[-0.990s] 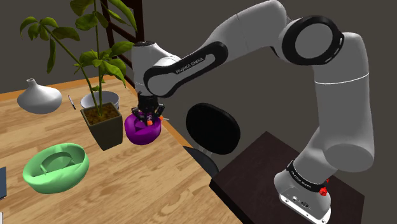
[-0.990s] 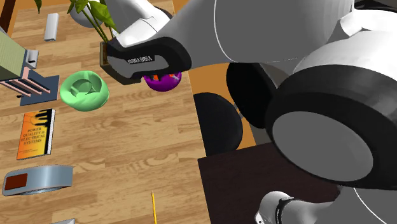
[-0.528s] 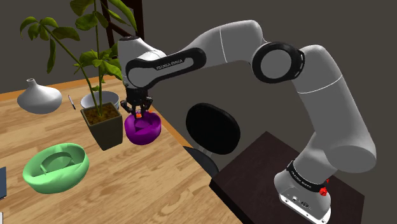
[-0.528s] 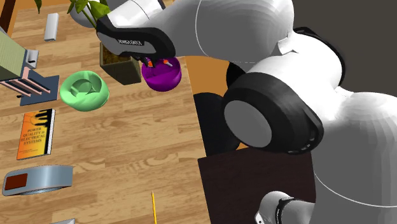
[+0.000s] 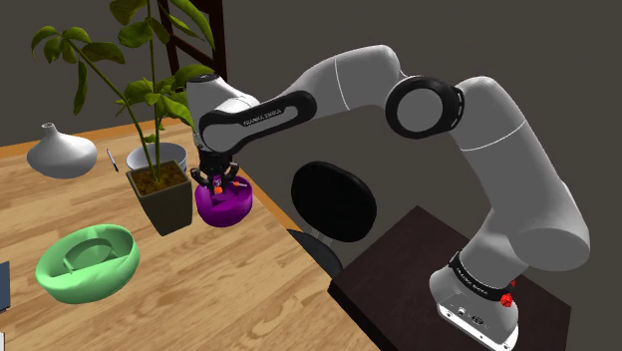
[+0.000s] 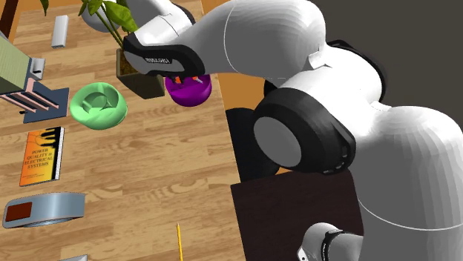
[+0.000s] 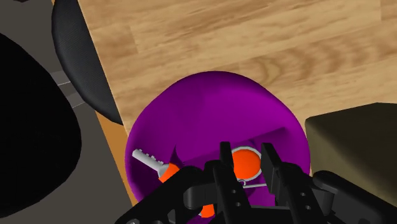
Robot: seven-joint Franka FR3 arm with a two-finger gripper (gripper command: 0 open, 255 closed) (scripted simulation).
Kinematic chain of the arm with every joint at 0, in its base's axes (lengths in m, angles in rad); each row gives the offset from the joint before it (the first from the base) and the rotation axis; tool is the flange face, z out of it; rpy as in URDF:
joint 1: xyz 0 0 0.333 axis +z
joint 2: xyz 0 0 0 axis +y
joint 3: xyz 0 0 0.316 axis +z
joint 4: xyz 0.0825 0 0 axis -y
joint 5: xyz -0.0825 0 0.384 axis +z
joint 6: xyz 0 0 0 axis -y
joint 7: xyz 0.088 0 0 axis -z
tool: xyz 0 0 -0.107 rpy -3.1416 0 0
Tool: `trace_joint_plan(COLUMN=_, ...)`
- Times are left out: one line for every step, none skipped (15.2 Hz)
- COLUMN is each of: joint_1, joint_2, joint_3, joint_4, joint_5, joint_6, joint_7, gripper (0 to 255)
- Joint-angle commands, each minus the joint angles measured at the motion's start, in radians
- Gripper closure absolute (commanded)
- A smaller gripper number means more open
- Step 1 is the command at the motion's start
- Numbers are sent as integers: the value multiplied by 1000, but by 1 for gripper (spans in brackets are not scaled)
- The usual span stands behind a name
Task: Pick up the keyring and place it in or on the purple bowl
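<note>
Wood-grain table [image 5: 229, 289]; near its edge sits the smooth, round purple bowl [image 7: 210, 108], directly under the gripper [image 7: 246, 153]. Fingers look clamped on the keyring [image 7: 245, 167] at its orange disc, tho partly hidden. The silver key trails sideways over the bowl's inside. Likely a straight drop, no lateral shift.

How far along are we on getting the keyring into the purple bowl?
Done: the keyring is lifted and sits over the purple bowl. In hand: the tool clasps its orange fob right above the bowl's hollow, with the key hanging beside it. Left: open the fingers to drop it, then pull clear.
</note>
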Motion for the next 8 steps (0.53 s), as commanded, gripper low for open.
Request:
trace_joint_plan(joint_1=1, joint_2=12, joint_3=-3, joint_4=-4, joint_5=-3, joint_6=17, joint_7=2, gripper=255)
trace_joint_plan(joint_1=2, joint_2=20, joint_3=-4, joint_4=-4, joint_5=-5, joint_6=24, joint_7=3, gripper=255)
trace_joint_plan(joint_1=3, joint_2=29, joint_3=-6, joint_4=-3, joint_5=-6, joint_6=32, joint_7=3, gripper=255)
trace_joint_plan(joint_1=5, joint_2=42, joint_3=-8, joint_4=-2, joint_5=-9, joint_6=44, joint_7=4, gripper=255)
trace_joint_plan(joint_1=5, joint_2=42, joint_3=-9, joint_4=-2, joint_5=-9, joint_6=44, joint_7=4, gripper=255)
trace_joint_plan(joint_1=5, joint_2=42, joint_3=-9, joint_4=-2, joint_5=-9, joint_6=44, joint_7=4, gripper=255)
trace_joint_plan(joint_1=5, joint_2=42, joint_3=-9, joint_4=-2, joint_5=-9, joint_6=44, joint_7=4, gripper=255)
trace_joint_plan(joint_1=5, joint_2=42, joint_3=-9, joint_4=-2, joint_5=-9, joint_6=44, joint_7=4, gripper=255)
